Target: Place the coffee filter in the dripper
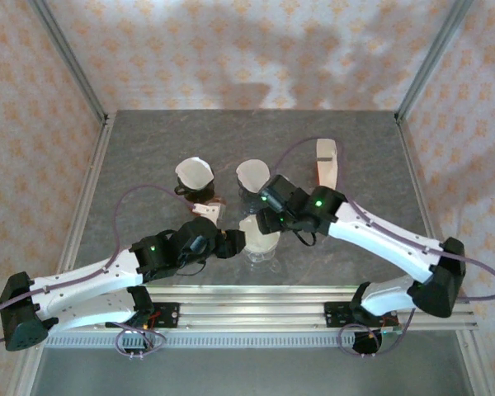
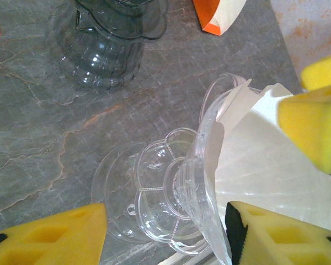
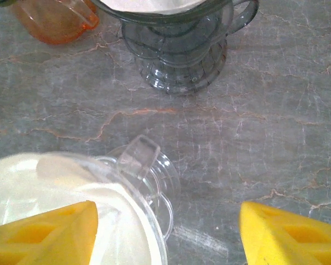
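Two grippers are seen close together at the near middle of the table. The left gripper (image 1: 233,244) is set with its yellow fingers (image 2: 49,237) apart and the clear dripper (image 2: 154,204) between them. Whether the dripper is being squeezed cannot be told. The dripper looks upright, with its foot pointed down and its wide mouth pointed up.

The coffee filter (image 2: 265,165) is already lying in that mouth, but one white side is sticking out past the rim. The right gripper (image 1: 268,217) is partly open just past the dripper. One of its fingers is over the filter and the other is over bare table.

So the filter is nearer to the right gripper. It is judged that the filter should be pushed along the dripper, from mouth toward foot.

Farther back, a grey dripper (image 3: 176,61) with its own filter and an orange cup (image 3: 60,22) are found, well apart from the grippers.
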Controlling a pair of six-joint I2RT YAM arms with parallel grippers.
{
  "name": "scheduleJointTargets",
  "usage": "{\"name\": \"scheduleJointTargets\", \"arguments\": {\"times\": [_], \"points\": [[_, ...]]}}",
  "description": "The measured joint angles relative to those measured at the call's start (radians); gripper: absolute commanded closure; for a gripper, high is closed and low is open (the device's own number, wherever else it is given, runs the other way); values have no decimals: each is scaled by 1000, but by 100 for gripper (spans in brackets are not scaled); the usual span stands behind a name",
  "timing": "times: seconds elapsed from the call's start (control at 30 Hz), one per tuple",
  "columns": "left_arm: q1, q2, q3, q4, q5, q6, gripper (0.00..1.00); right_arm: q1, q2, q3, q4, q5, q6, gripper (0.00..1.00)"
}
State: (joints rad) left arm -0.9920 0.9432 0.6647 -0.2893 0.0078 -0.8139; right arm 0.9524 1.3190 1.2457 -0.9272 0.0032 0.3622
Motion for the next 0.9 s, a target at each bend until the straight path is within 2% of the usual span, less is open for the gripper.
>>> {"name": "scheduleJointTargets", "arguments": {"times": [0.17,0.9], "points": [[0,0,0,0,0,0,40,0,-72,-55,-26,-4,8,32],[0,6,0,4,0,-1,41,42,-52,-76,-22,-31,22,33]]}}
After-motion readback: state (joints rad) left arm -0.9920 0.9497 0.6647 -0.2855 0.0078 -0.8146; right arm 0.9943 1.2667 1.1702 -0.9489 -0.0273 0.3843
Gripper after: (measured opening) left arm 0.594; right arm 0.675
